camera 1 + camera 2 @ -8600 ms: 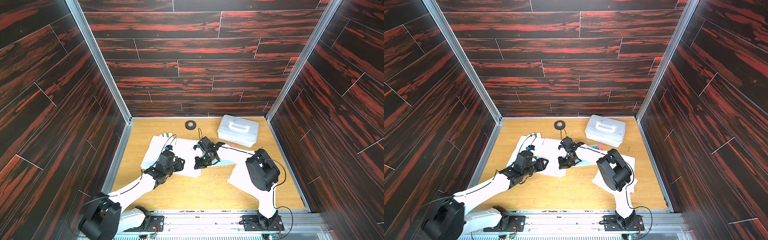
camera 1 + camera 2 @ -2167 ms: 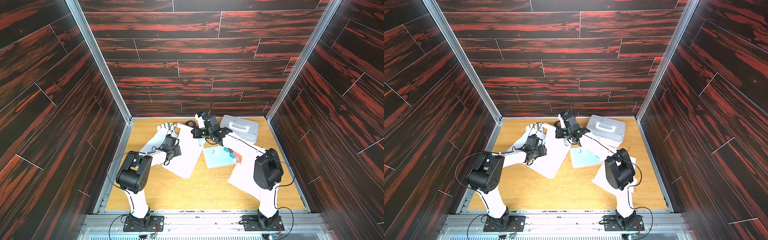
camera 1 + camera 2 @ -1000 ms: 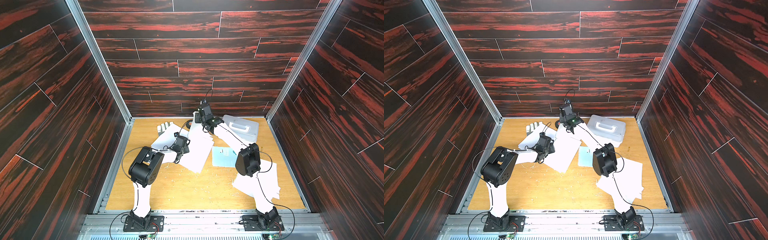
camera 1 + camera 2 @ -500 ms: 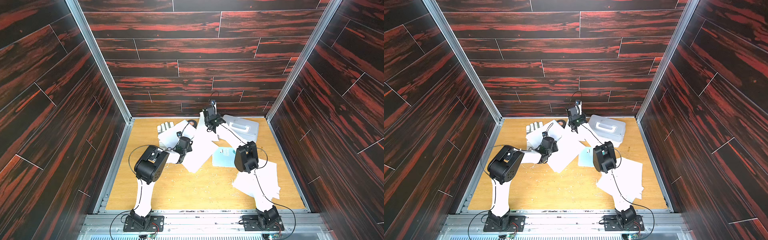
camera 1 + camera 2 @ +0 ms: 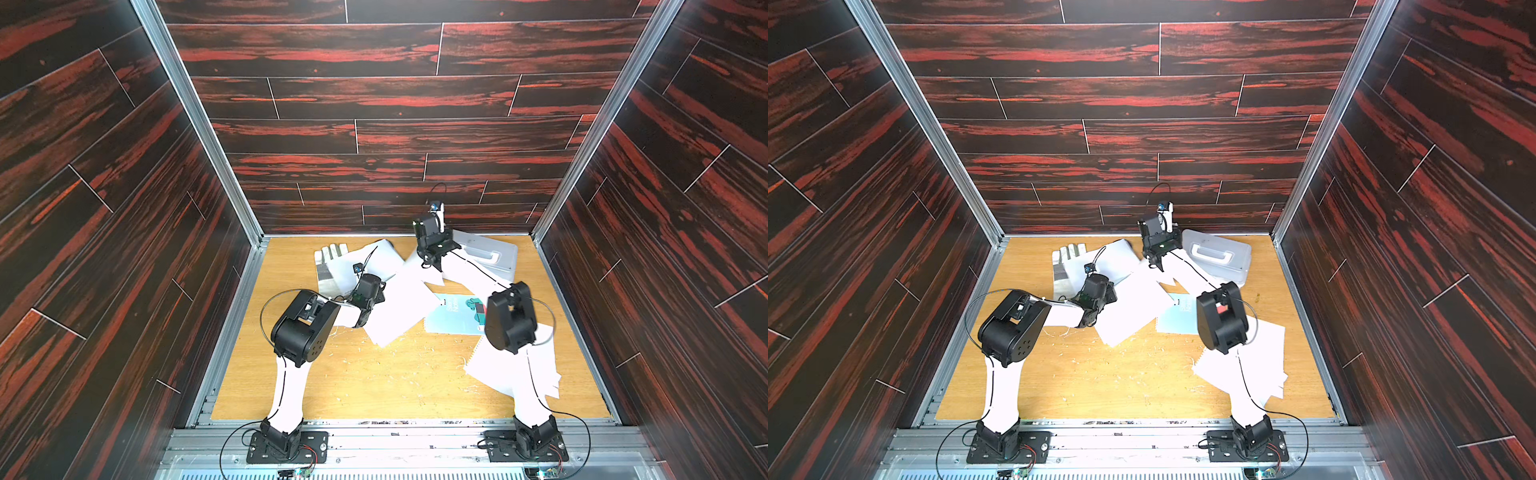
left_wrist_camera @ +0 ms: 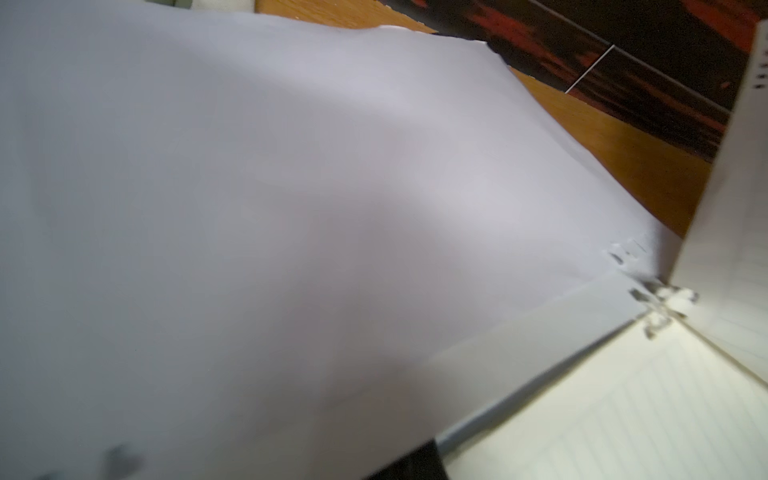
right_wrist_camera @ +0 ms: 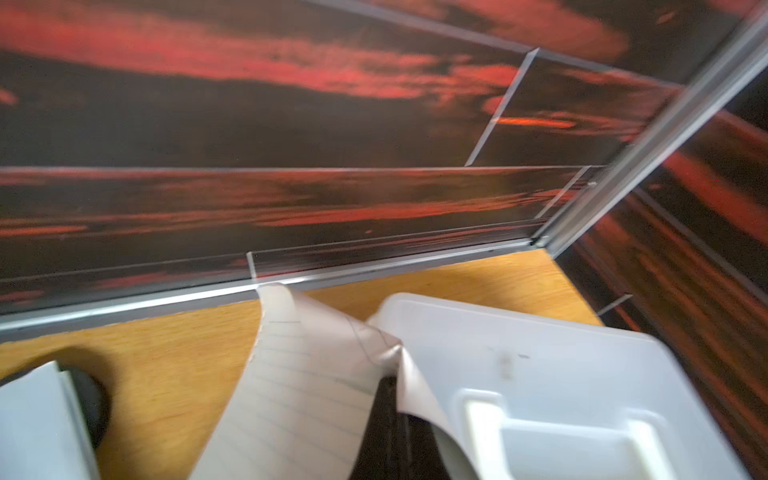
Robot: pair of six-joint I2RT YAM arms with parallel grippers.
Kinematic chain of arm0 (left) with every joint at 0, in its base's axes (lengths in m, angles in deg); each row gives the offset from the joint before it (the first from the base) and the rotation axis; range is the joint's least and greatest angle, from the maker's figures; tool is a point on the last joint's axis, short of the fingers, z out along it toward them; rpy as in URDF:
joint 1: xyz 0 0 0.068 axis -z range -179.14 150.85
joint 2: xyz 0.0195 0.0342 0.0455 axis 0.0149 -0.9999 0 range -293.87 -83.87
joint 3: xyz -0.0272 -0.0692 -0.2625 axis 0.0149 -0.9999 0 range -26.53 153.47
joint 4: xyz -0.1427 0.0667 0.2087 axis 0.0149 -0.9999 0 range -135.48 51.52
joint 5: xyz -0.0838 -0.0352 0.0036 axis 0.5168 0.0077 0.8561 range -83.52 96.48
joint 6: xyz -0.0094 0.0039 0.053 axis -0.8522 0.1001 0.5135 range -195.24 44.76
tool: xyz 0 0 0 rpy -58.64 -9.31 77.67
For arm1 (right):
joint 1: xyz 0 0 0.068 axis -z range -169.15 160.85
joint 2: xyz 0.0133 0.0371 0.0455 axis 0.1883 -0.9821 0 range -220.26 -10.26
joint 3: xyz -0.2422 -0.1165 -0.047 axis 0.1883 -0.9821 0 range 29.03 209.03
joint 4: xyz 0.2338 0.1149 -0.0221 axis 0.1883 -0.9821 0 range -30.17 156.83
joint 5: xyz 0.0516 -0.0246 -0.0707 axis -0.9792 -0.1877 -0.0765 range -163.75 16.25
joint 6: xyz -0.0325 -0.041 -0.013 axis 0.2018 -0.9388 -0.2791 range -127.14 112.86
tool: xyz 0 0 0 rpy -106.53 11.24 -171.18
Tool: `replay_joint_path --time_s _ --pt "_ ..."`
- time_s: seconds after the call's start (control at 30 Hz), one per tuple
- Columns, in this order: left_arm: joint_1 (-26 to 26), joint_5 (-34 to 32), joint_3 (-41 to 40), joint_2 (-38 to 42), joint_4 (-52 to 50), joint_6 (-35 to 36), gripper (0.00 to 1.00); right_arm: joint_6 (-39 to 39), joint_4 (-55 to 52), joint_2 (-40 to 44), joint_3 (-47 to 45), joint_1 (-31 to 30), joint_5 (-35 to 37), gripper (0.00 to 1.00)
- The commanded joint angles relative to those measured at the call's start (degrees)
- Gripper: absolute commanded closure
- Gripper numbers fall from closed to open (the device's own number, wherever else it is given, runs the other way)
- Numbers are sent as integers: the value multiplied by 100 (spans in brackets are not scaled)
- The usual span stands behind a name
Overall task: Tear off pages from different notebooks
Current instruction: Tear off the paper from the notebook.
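- Grip: right gripper [image 5: 424,262] is closed on lined page [image 7: 299,395]; pull steadily away from notebook [image 6: 623,415].
- Support: left gripper [image 5: 376,289], closed on the rest of the notebook, should keep holding it.

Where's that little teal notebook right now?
In both top views the teal notebook lies flat on the table, right of centre, partly behind the right arm's elbow, nearer than the plastic box.

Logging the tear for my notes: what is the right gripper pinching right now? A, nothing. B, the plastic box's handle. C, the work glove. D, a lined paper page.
D: the right wrist view shows a curled lined page clamped in the right gripper, beside the plastic box.
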State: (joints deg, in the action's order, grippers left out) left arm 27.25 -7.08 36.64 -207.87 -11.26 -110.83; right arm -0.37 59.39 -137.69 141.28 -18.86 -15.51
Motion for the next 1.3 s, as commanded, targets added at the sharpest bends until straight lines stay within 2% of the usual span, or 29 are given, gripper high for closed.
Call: replay_joint_path --time_s 0.0,0.07,0.13,0.27,0.33,0.53,0.67,0.73,0.8,0.87,0.93,0.97,1.0,1.07,1.13,1.27 --pt "-99 644 -1156 -1785 -4449 -79 100 -968 1791 742 -623 130 877 100" --pt "-99 644 -1136 -1812 -4464 -73 100 -1545 2349 920 -922 146 1005 100" --pt "-108 653 -1114 -1842 -4480 -55 100 -1646 2403 1074 -1099 153 891 100" --pt "-20 742 -1293 -1472 -4146 76 100 -743 1263 1470 -1321 146 -165 100" --pt "133 777 -1555 -918 -3810 159 100 -284 803 1672 -1517 145 -621 100" --pt "356 945 -2170 1493 -3394 566 100 919 -156 2212 -2343 139 -1867 100" --pt "358 1075 -1789 2146 -3965 901 80 1681 -493 2568 -3039 85 -3219 100" --pt "358 1192 -1683 2308 -4027 947 54 1895 -487 2711 -3384 33 -3911 100" --pt "364 1275 -1627 2478 -4012 942 49 2052 -512 2853 -3681 -61 -4442 100" --pt "349 1239 -1674 2597 -3921 841 45 2116 -571 3004 -3862 -172 -4695 100" --pt "304 1132 -1812 2631 -3760 681 29 2131 -577 3200 -4057 -270 -4659 100" --pt "240 1187 -1919 2628 -3591 556 25 2144 -563 3292 -4120 -289 -4608 100" --pt "154 1377 -2026 2611 -3383 425 19 2154 -544 3357 -4187 -289 -4552 100" --pt "-122 2295 -2327 2522 -2603 -48 14 2091 -616 3427 -4152 -291 -4382 100" --pt "-275 3131 -2568 2444 -1815 -251 13 2004 -724 3430 -4023 -289 -4255 100" --pt "-515 4172 -2602 2390 -1303 -557 13 1790 -777 3475 -3590 -292 -4588 100"
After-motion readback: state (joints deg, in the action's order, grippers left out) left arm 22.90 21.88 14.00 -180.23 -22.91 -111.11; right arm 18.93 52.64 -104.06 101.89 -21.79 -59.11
